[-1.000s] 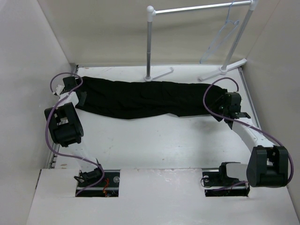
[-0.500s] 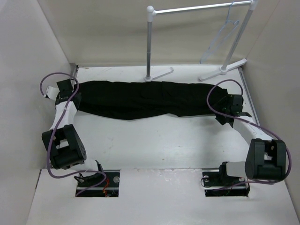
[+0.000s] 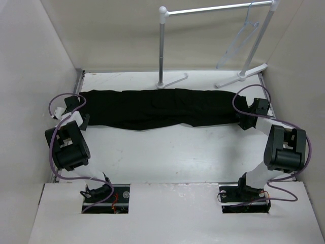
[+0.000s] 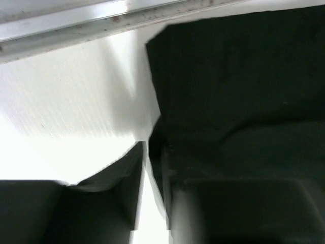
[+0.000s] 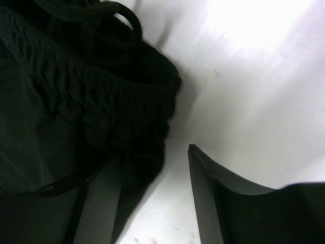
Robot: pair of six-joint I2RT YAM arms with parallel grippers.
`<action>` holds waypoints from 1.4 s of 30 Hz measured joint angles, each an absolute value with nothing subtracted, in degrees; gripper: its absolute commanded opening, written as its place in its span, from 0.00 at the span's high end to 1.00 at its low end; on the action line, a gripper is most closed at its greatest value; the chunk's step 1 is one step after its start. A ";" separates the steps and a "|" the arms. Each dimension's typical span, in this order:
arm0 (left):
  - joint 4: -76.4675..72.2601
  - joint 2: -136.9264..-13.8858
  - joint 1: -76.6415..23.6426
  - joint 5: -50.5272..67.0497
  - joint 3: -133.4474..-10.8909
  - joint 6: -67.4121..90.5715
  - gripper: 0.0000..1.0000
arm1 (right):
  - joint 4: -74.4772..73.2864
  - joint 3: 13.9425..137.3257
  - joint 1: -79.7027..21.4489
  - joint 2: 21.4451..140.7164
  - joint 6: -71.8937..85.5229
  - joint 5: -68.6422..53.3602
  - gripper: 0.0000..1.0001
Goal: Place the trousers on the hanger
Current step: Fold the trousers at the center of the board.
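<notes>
Black cloth: the trousers [image 3: 157,108] lie flat and full length across the far half of the desk [image 3: 167,152], running 9 to 3 o'clock. The gathered waistband is at the 3 o'clock end and the leg hems at 9. The hanger [image 3: 238,43] hangs on the white rack [image 3: 213,8] at about 1 o'clock, well apart from the cloth, so the task is not far along.

Left tool [image 4: 152,152] is at the hem corner with its jaws a narrow slit. Bare desk shows through the slit and I see no cloth caught: released, holding nothing.

Right tool [image 5: 155,152] is at the waistband, spread wide. One finger is on the cloth side, the other over bare desk: released too.

Risks as I read them:
- A right tool pinch may catch only the top layer or the drawstring loop, because the waistband is bunched. A lift would then leave the rest sagging, or it slips out.
- The left tool sits at the very hem edge, close to the rail at the desk's rim. A shallow bite on soft cloth is likely to pull free.
- The trousers are long. If the two ends are lifted unevenly, the middle drags and twists.
- The hanger is thin and hangs free. Any nudge could swing it or knock it off the rack.
- The purple cables loop near both tools and could snag.
</notes>
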State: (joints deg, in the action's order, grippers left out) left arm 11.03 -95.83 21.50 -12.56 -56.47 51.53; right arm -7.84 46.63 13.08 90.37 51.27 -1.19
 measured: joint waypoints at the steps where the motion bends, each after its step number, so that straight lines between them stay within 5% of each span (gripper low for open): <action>1: 11.00 -96.23 21.58 -12.47 -56.60 51.53 0.64 | -7.33 47.16 13.08 91.37 51.27 -1.37 0.58; 4: 10.68 -96.97 21.58 -12.19 -56.77 51.48 0.48 | -6.68 48.36 13.06 93.86 51.66 -1.76 0.80; 9: 10.24 -96.77 21.61 -11.90 -56.21 51.37 0.33 | -6.83 48.45 13.13 93.82 52.75 -1.52 0.86; 21: 5.28 -98.59 21.61 -9.08 -56.31 51.33 0.36 | -7.07 48.71 14.15 91.85 52.75 -1.32 0.87; 24: 2.79 -100.36 21.43 -8.45 -57.43 51.40 0.47 | -7.03 48.69 14.20 91.81 52.75 -1.32 0.87; 27: 0.47 -103.39 21.41 -7.05 -59.42 51.83 0.85 | -7.03 48.51 14.39 91.18 52.75 -1.32 0.89; 29: -0.97 -105.14 21.43 -6.42 -60.20 51.81 0.99 | -7.03 48.12 14.59 90.30 52.75 -1.30 0.91; 35: 2.72 -103.24 22.57 -7.88 -60.20 51.07 1.00 | -8.93 45.25 16.25 84.71 52.82 -0.16 0.97; 42: 14.20 -87.02 23.59 -13.89 -57.04 47.86 1.00 | -14.52 36.73 20.08 69.76 53.93 0.49 0.97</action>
